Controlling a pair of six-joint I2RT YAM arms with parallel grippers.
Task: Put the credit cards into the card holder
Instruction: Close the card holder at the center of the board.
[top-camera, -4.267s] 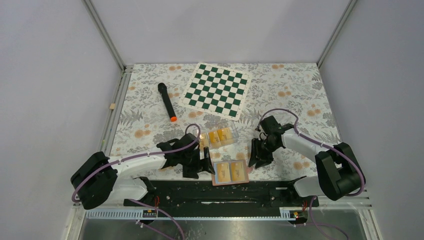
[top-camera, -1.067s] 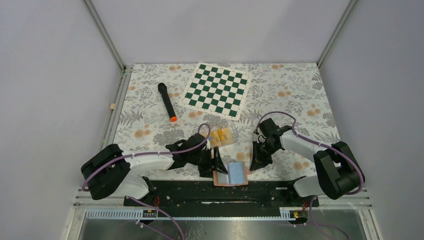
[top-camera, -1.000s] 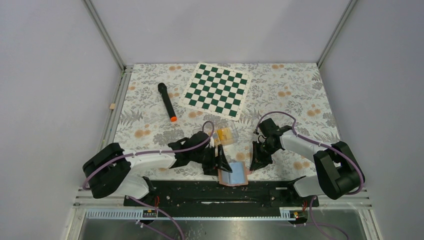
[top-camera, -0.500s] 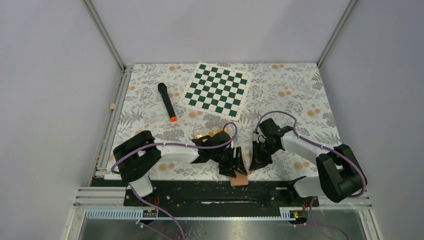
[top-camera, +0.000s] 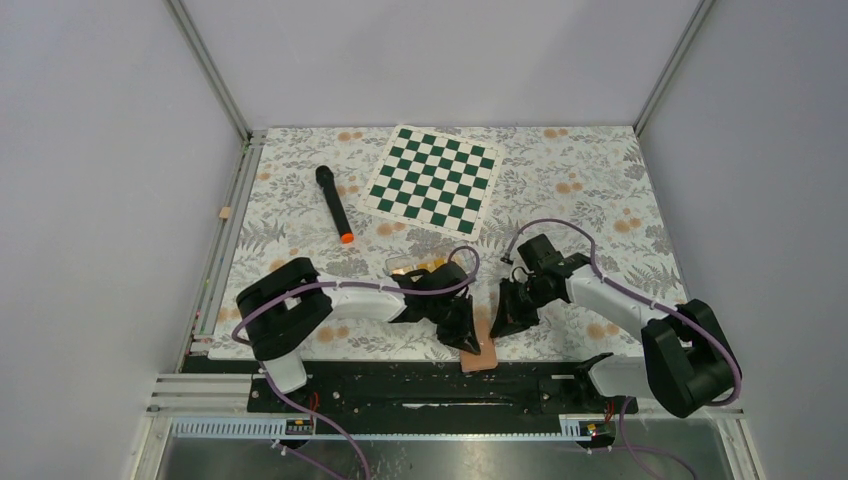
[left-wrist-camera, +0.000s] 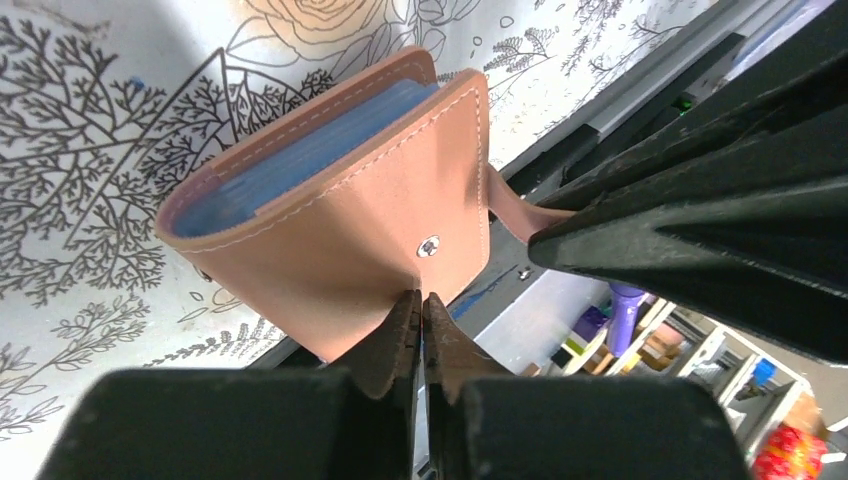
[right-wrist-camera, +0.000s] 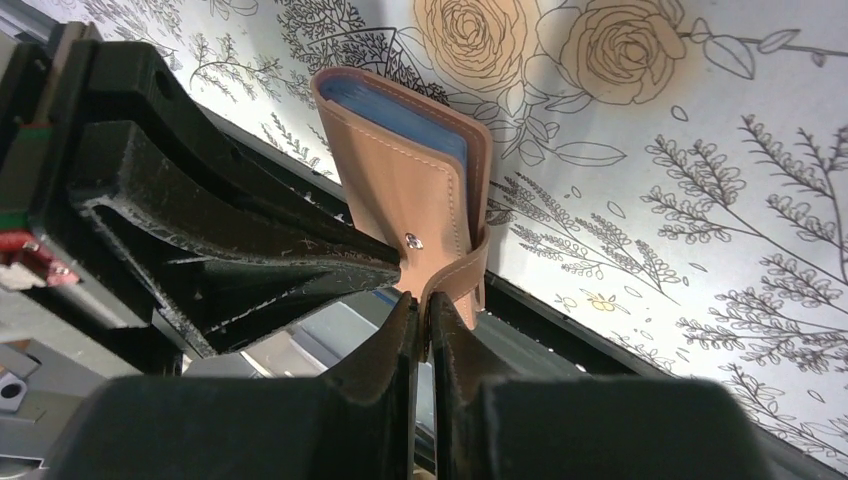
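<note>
At the near edge of the table, just by the black rail (top-camera: 400, 385), you have the card holder (left-wrist-camera: 340, 230) between your two grippers. It is folded over, in smooth tan leather-like material with a line of pale stitching along its borders. The edges of its light blue inner pockets (left-wrist-camera: 300, 165) show between the covers. No card can be made out in those pockets. A small metal snap stud (left-wrist-camera: 428, 245) sits bare on the front cover. The strap tab (right-wrist-camera: 462, 268) curls loose round the side, not fastened.

Your left gripper (left-wrist-camera: 412, 305) has its jaws drawn together to a thin slit, and its tips sit against the lower edge of the front cover just under the stud. Your right gripper (right-wrist-camera: 420, 305) is also closed down narrow, and its tips meet the end of the strap tab, seemingly pinching it.

Just beyond the left arm there is a clear plastic box (top-camera: 397, 263), partly hidden by the arm. The yellow-orange credit cards (top-camera: 430, 267) lie inside it. How many there are cannot be told.

The table is covered by a floral cloth (top-camera: 560, 190) with grey leaves and orange blooms. Farther out on the left lies a black stick with an orange tip (top-camera: 333, 204). At the far side lies the flat green-and-white chessboard (top-camera: 433, 180), turned at a slight angle.
</note>
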